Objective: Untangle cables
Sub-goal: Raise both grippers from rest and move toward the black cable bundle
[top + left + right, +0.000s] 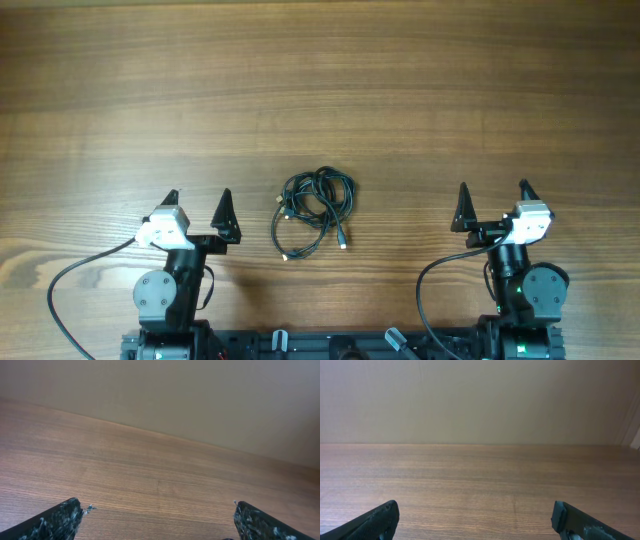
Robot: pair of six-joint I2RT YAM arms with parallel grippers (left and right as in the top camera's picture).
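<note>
Both arms sit tucked in at the near edge. The left gripper (198, 196) and right gripper (493, 189) each have their fingers spread wide with nothing between them, and the wrist cams show wood and a pale wall. Looks like a ready pose to me, kept out of the way. The cables (318, 196) lie in one loose knot on the table (320, 80), between the two grippers and slightly forward of them, so either arm could reach in. Past that it's just more tabletop.

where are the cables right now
In the overhead view the cables lie in a loose bundle roughly midway between the left pincer and the right pincer, touching neither.
</note>
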